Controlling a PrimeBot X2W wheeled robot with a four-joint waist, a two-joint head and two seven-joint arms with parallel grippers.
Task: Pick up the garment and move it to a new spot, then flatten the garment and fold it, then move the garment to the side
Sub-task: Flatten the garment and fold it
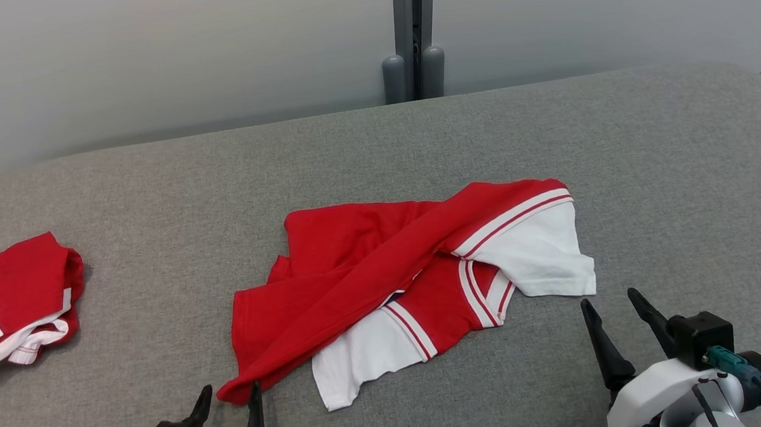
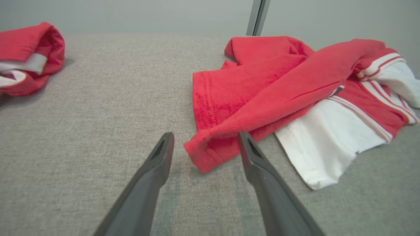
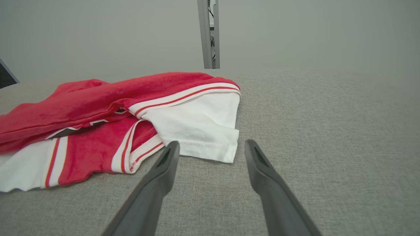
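Note:
A crumpled red and white garment [image 1: 399, 273] lies in the middle of the grey padded table [image 1: 656, 171]. It also fills the right half of the left wrist view [image 2: 279, 85] and the left half of the right wrist view [image 3: 108, 114]. My left gripper [image 1: 230, 395] is open at the garment's near left red corner, and that corner [image 2: 203, 154] lies between its fingertips. My right gripper [image 1: 611, 307] stands open just right of the white sleeve's edge [image 3: 210, 147], with nothing between its fingers.
A second folded red and white garment [image 1: 10, 300] rests at the table's left edge. A grey post [image 1: 410, 34] rises behind the table's far edge against a pale wall.

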